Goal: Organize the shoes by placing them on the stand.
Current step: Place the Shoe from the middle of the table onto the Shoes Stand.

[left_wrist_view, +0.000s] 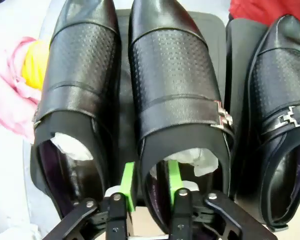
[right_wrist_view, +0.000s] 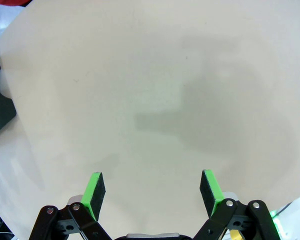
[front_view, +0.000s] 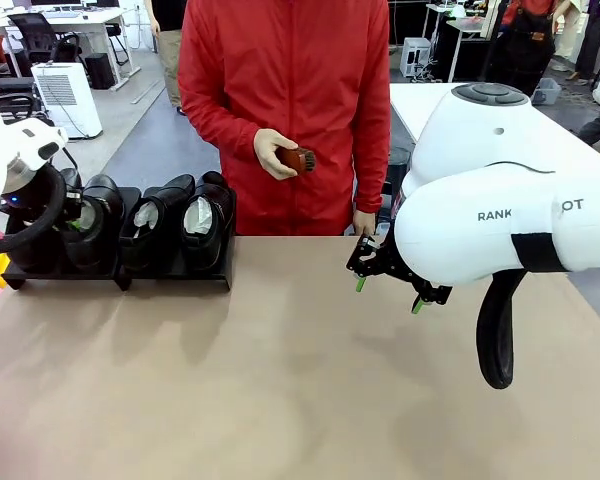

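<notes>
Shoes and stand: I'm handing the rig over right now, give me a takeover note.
Left claw: pads straddle the heel collar of a shoe on the stand, jaws partly open, grip unclear.
Right claw: open, empty, over the bare table.
Done: four shoes sit on the stand.
Left: ease the left claw clear.
The person's hand holds a small brown brush.

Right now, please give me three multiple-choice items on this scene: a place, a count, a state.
1. Where is the brown brush? A on the stand; B in the person's hand; C on the table.
2. How many shoes show in the left wrist view? A one; B three; C five.
3. The right hand is: A open, empty; B shut on a shoe; C shut on the brush.
Answers: 1 B, the person's hand holds it; 2 B, three lie side by side; 3 A, its pads stand apart over bare table.
</notes>
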Robot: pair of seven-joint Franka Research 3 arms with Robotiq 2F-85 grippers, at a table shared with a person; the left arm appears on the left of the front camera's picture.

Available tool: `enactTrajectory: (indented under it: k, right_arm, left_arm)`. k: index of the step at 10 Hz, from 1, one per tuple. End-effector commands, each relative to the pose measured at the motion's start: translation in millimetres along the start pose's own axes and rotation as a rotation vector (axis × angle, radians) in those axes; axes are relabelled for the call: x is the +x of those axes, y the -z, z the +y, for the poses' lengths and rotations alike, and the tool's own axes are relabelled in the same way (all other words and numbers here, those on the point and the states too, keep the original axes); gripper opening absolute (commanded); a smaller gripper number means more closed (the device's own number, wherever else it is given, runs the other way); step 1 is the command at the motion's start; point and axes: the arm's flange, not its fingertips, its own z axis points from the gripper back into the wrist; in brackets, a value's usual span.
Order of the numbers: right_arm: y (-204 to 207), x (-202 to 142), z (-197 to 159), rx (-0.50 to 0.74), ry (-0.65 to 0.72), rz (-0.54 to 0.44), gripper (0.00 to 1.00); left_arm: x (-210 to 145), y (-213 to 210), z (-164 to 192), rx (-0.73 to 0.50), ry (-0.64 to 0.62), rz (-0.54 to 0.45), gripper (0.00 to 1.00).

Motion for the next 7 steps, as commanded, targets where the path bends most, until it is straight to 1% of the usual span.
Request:
enactTrajectory:
  k: [1,2,4,5,6,7]
  right_arm:
    - [-1.8,-0.2,-0.4,0.001,-0.014,-0.003,1.0]
    - [-1.8,-0.2,-0.4,0.001,-0.014,-0.003,1.0]
    - [-1.8,-0.2,-0.4,0.001,-0.014,-0.003,1.0]
    - [-1.8,-0.2,-0.4,0.001,-0.014,-0.003,1.0]
    - [-1.8,-0.2,-0.4,0.001,-0.014,-0.003,1.0]
    - [-1.8,-0.2,-0.4,0.001,-0.014,-0.003,1.0]
  left_arm:
    - [6.4,3.2,0.7,0.03,0.006,-0.009,0.98]
    - [5.6,-1.0,-0.5,0.043,0.009,-0.017,1.0]
    - [-0.9,-32.4,-10.6,0.037,0.016,-0.07,1.0]
    - [-6.3,-47.7,-15.5,-0.009,0.048,-0.063,1.0]
    - [-14.0,-62.7,-14.3,-0.025,0.048,-0.066,1.0]
    - [-22.5,-79.5,-11.9,0.0,0.052,-0.077,1.0]
